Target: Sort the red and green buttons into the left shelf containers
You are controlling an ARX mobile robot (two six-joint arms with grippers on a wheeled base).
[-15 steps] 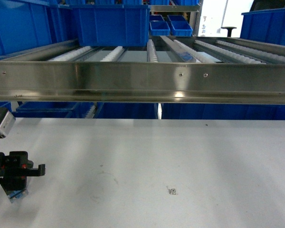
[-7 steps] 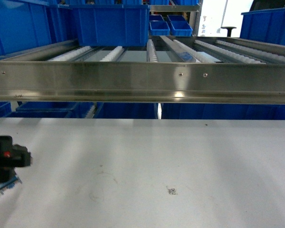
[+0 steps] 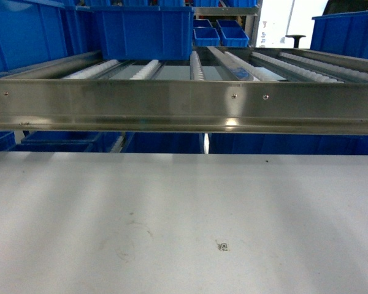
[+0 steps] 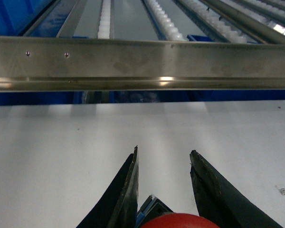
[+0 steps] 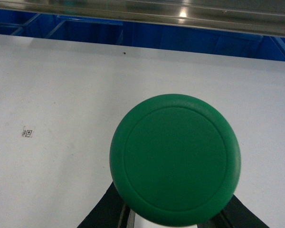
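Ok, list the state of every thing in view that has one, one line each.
red button: between the left gripper's fingers, cap toward the camera, off the table.
green button: held in the right gripper, cap facing the camera, above the table.
left gripper: shut on the red button.
right gripper: shut on the green button, fingers mostly hidden.
large blue bin: upright on the roller shelf; contents hidden.

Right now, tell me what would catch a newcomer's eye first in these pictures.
The green button fills the right wrist view, its round cap facing the camera, held over the white table. In the left wrist view the red button peeks up between the left gripper's dark fingers. In the head view a steel rail fronts a roller shelf with blue bins behind.
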